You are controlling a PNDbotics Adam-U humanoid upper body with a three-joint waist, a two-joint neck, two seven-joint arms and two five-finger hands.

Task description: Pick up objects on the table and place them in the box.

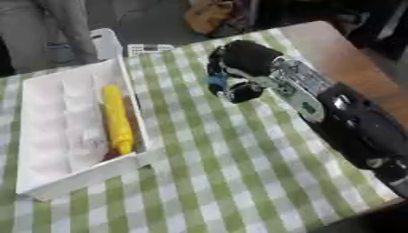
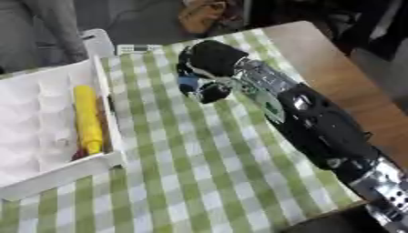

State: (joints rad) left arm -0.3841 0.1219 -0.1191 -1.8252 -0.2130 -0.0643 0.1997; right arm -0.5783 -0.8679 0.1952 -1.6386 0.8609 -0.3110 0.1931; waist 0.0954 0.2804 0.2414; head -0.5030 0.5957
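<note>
Green-checked tablecloth [image 1: 239, 173] w/ robot's right hand [image 1: 239, 68] clenched around a small blue object [image 1: 216, 82] at far centre, white box [image 1: 48, 182] holding yellow item [image 1: 116, 118] at left.

Green-and-white checked tablecloth [image 1: 215, 173] over a brown wooden table [image 1: 350, 63], white plastic crate [image 1: 108, 42] behind.

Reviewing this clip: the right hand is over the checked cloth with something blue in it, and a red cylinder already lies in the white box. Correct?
Not quite: the cylinder in the white box is yellow, not red, as the left eye view shows. The right hand is indeed over the checked cloth, fingers curled round something blue.
</note>
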